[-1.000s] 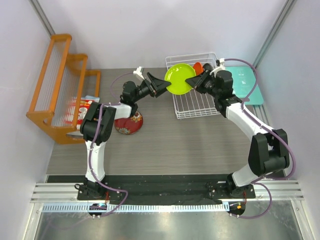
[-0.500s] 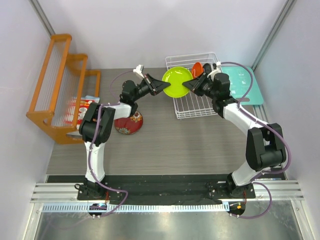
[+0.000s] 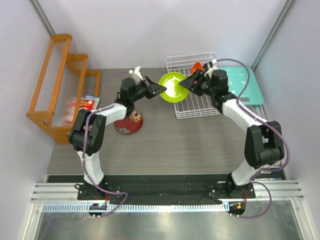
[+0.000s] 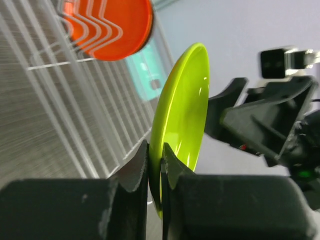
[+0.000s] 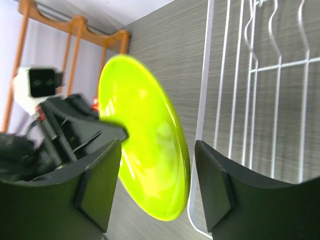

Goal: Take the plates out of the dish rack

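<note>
Left gripper [image 4: 155,152] clenched on the near rim of the green plate [image 4: 182,110]. The plate is roughly flat in the air, just left of the dish rack [image 3: 200,109]. Right gripper [image 5: 157,145] released, fingers spread either side of the far rim. Orange plate [image 4: 107,27] stands in the rack; red plate [image 3: 129,122] lies on the table [image 3: 165,142]. Step reads as a hand-over, left arm the carrier. Next: right backs straight off without clipping the rim, then left lowers the plate to the table.

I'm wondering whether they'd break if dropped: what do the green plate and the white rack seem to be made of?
The green plate is probably plastic or melamine, though glazed ceramic can't be ruled out. It is glossy, with sharp light streaks on a thin, evenly coloured body. The white rack looks like metal wire with a smooth white coating, made of thin straight rods, some bent into wavy dividers.
</note>
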